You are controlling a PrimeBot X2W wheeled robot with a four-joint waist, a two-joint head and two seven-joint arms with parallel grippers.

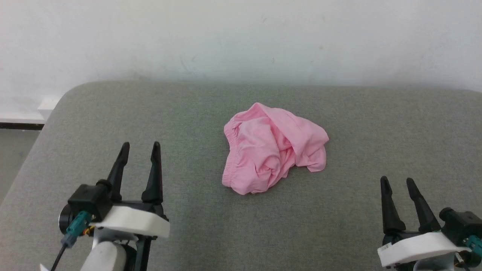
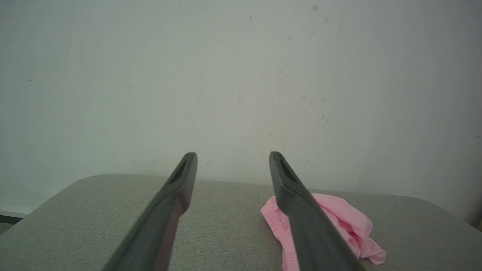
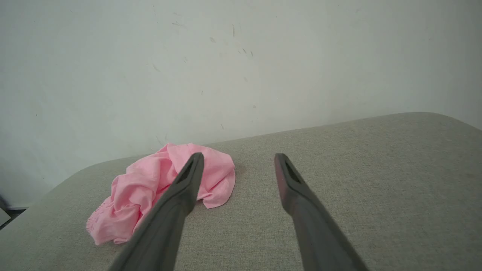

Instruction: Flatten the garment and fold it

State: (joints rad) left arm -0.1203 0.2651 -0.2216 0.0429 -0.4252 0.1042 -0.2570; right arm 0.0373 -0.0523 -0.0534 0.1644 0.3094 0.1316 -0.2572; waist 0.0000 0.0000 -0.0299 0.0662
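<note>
Pink garment (image 1: 273,148) is lying crumpled in a heap approx mid-way across the grey fabric top (image 1: 188,113), a bit toward the far side. Its gathered waistband edge runs down the heap's left side, i.e. facing my left gripper (image 1: 141,145). A loose flap sticks out on its right.

Both my jaws are spread wide w/ nothing in them. Left one sits low-left, right gripper (image 1: 397,180) low-right, each well apart from the cloth.

Bare fabric all round the heap, so plenty of room on every side tbh. Far edge of the top meets the white wall (image 1: 241,37), and the far-left corner is rounded.
</note>
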